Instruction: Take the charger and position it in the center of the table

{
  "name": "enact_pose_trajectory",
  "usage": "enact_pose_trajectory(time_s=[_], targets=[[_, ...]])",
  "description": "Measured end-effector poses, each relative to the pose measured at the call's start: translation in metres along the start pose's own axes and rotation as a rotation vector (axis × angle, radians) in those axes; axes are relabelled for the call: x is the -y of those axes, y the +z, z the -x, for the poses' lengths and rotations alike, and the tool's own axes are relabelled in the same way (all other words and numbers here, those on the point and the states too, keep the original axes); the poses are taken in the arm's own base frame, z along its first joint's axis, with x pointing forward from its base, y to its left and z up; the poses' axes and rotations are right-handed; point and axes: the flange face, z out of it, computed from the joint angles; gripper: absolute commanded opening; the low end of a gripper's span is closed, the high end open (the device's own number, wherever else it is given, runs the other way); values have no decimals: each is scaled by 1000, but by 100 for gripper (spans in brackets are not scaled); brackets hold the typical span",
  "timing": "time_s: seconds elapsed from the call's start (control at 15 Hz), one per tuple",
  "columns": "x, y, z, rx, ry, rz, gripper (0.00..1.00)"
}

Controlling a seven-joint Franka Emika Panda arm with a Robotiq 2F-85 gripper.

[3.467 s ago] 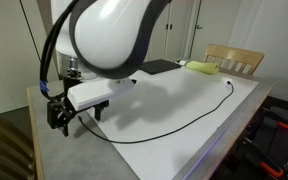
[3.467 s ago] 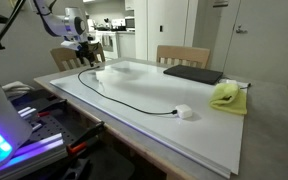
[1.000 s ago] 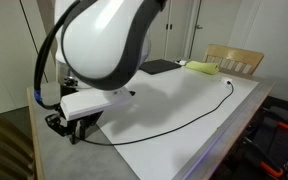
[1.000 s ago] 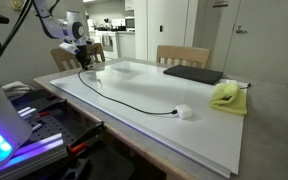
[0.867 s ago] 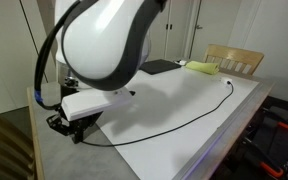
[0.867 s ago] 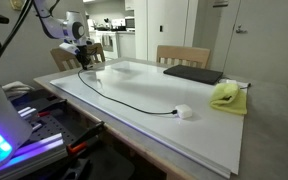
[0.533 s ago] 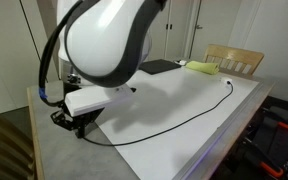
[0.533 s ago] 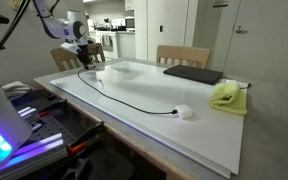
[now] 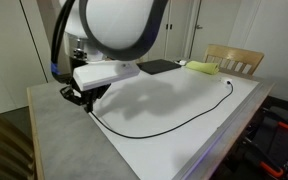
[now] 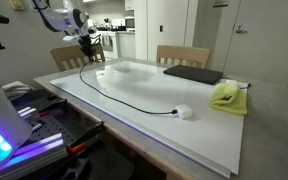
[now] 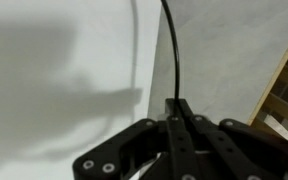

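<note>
Since the gripper (image 11: 176, 110) is clamped on one end of the cable (image 11: 169, 40), the slack beneath hangs to the table (image 9: 54, 140), ready for dragging centreward.

The cable (image 11: 172, 50) looked like smooth, matt black plastic, the gripper (image 11: 176, 108) matt black too. The tabletop (image 9: 54, 140) had a dull grey stone look under a smooth, faintly sheeny white sheet (image 9: 174, 95). The far chair (image 9: 234, 58) was pale wood, and the cloth (image 10: 227, 96) was soft.
</note>
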Motion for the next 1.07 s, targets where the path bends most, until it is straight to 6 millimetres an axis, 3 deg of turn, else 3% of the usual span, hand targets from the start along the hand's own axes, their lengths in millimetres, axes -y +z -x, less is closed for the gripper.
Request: enact_pose_trajectory(time_s=[0.2,0.53,1.07], targets=[[0,-12,3,5,-17,30,1],[0,-10,6,12,-1,39,1],[-50,-6,-8,-34,224,287,1]])
